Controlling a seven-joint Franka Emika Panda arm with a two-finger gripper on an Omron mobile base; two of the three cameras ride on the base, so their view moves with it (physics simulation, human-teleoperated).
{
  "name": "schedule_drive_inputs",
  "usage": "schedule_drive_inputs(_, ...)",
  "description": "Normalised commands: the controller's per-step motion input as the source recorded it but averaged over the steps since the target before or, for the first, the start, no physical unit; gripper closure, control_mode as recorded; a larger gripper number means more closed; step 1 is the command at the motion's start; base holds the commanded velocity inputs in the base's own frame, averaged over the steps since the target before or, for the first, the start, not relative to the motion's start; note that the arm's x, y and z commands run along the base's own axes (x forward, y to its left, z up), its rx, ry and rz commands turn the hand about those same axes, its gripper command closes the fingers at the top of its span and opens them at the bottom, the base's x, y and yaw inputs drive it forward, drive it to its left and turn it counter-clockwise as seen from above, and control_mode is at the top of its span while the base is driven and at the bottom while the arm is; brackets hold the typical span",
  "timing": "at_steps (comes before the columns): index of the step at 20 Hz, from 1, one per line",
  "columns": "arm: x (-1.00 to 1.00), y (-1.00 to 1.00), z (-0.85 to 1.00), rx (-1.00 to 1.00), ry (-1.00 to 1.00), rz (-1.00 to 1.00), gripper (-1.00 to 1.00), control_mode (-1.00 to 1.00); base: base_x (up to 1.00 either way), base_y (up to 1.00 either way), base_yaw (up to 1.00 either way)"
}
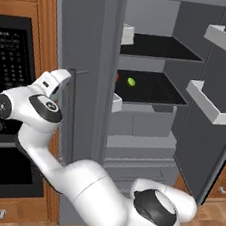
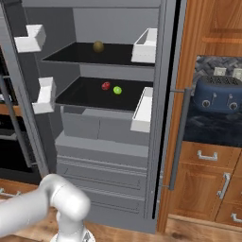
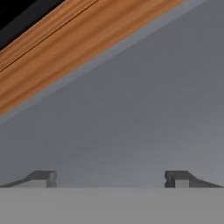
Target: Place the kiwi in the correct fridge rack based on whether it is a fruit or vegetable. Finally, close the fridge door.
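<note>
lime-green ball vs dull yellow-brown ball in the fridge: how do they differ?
Shelf: the tiny lime-green kiwi lies on the lower black fridge rack; the dull yellow-brown ball sits on the upper black shelf.
Colour: the kiwi is bright green, the yellow-brown ball dull and darker.
Neighbours: the kiwi has a small red ball right beside it; the yellow-brown ball sits alone.
Shared: both small, roundish, lying free on a shelf.

Small red ball [image 2: 106, 85] on lower shelf, yellow-brown ball [image 2: 98, 46] on upper shelf [image 2: 71, 55], blue toaster [image 2: 218, 94], black oven [image 1: 11, 61]
</note>
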Motion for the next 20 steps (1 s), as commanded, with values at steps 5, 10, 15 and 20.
schedule_drive_inputs(5,0.62,-1.0,0.01,0.17,0.0,0.0,-1.0,-1.0,0.0,0.0,0.0)
schedule_drive_inputs(10,0.67,-0.99,0.05,0.15,0.0,0.0,-1.0,-1.0,0.0,0.0,0.0)
schedule_drive_inputs(15,0.72,-0.82,0.05,0.14,0.0,0.0,-1.0,-1.0,0.0,0.0,0.0)
schedule_drive_inputs(20,0.85,-0.37,0.01,0.13,-0.03,0.03,-1.0,-1.0,0.0,0.0,0.0)
